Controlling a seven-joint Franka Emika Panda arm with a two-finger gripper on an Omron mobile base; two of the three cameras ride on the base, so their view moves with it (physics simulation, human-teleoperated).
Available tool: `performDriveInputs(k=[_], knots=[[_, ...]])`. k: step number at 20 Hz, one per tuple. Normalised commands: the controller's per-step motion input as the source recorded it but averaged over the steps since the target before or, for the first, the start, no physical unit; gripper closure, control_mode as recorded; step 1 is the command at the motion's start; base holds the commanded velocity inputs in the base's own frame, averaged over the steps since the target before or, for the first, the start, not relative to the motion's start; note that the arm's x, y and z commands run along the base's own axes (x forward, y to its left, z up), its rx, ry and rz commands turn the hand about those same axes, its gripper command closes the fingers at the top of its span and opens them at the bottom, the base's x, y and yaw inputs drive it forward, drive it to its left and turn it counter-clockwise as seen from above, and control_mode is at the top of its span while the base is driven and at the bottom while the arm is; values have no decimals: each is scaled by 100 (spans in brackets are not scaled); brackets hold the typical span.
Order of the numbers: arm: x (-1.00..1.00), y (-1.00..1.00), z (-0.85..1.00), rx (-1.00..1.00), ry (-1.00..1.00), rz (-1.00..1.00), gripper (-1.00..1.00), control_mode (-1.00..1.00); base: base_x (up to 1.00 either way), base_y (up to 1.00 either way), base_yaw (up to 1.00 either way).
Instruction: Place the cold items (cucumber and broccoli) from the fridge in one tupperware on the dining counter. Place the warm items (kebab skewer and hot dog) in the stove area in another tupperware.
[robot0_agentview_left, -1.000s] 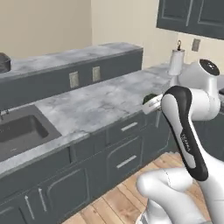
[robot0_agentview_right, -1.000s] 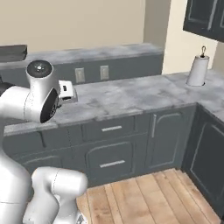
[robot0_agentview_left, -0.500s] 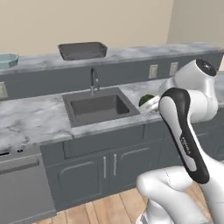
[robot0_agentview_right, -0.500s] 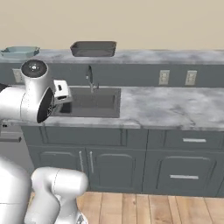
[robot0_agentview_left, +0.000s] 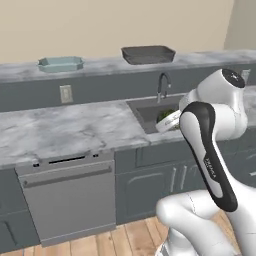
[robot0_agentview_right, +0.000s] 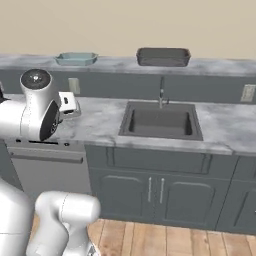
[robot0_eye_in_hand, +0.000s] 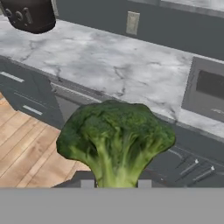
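Hand (robot0_eye_in_hand: 116, 183) was clamped on the broccoli (robot0_eye_in_hand: 116, 142) by its stalk, floret held out ahead of the hand over the floor in front of the bench, presumably carried clear for the tupperware (robot0_agentview_left: 61, 63) on the rear ledge, well beyond the hand.

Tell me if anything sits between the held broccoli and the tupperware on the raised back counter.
Nothing visible blocks it. The gripper is shut on the broccoli, held over the floor in front of the lower counter. The light blue tupperware and dark tupperware sit open on the raised ledge behind, with bare marble between.
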Motion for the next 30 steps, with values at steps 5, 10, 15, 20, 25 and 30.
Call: performDriveInputs(k=[5, 10, 15, 20, 25, 30], knots=[[0, 0, 0, 0, 0, 0, 100, 100, 1, 100, 20], [0, 0, 0, 0, 0, 0, 100, 100, 13, 100, 15], [0, 0, 0, 0, 0, 0, 100, 100, 39, 100, 2], [0, 0, 0, 0, 0, 0, 100, 100, 46, 100, 0], [0, 0, 0, 0, 0, 0, 100, 100, 26, 100, 0], [0, 0, 0, 0, 0, 0, 100, 100, 17, 100, 0]])
